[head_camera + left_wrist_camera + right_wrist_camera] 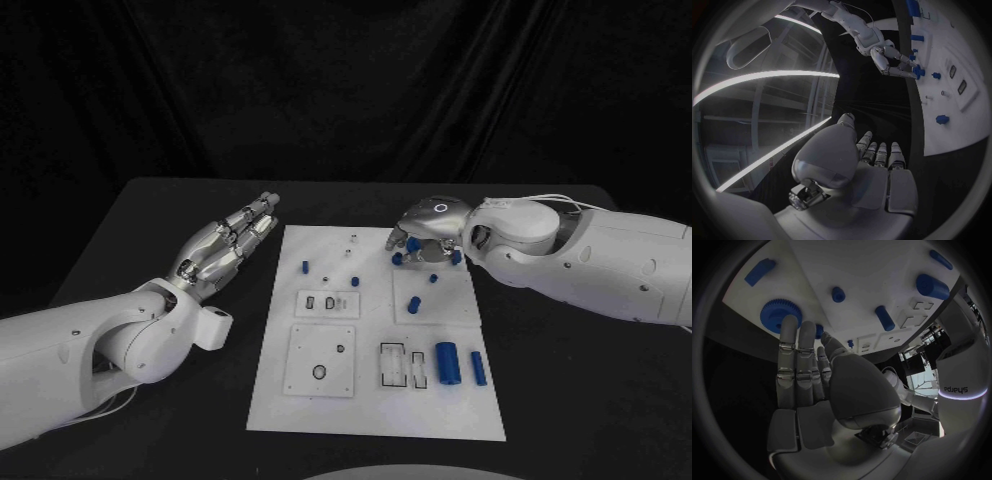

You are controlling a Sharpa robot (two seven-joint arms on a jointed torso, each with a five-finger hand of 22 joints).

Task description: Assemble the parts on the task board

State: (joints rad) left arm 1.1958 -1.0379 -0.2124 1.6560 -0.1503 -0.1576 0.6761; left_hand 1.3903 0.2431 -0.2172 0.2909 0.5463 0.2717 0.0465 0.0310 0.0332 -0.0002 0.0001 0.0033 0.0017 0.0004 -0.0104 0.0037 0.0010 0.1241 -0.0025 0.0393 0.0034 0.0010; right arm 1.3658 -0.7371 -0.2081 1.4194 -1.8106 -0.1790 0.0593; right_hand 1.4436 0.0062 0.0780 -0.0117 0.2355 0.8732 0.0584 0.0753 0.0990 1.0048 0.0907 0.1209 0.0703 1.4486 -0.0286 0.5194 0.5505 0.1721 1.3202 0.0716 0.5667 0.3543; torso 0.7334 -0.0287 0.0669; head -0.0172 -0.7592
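Black table with the white task board flat at its middle (small blue parts on it)

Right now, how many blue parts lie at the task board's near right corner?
2: a thick blue cylinder and a slimmer blue rod just right of it; nothing covers that corner.

White rectangular task board lies flat mid-table, long side running away from the robot. Near right corner: a thick blue cylinder and a slim blue pin lying side by side, just beside two dark rectangular cut-outs. Near left: a raised square plate with an oval hole. Mid-board: a short blue peg on the right, a small slotted block on the left. Far left edge: another small blue peg. Far right: a blue toothed gear wheel lying flat on the board.
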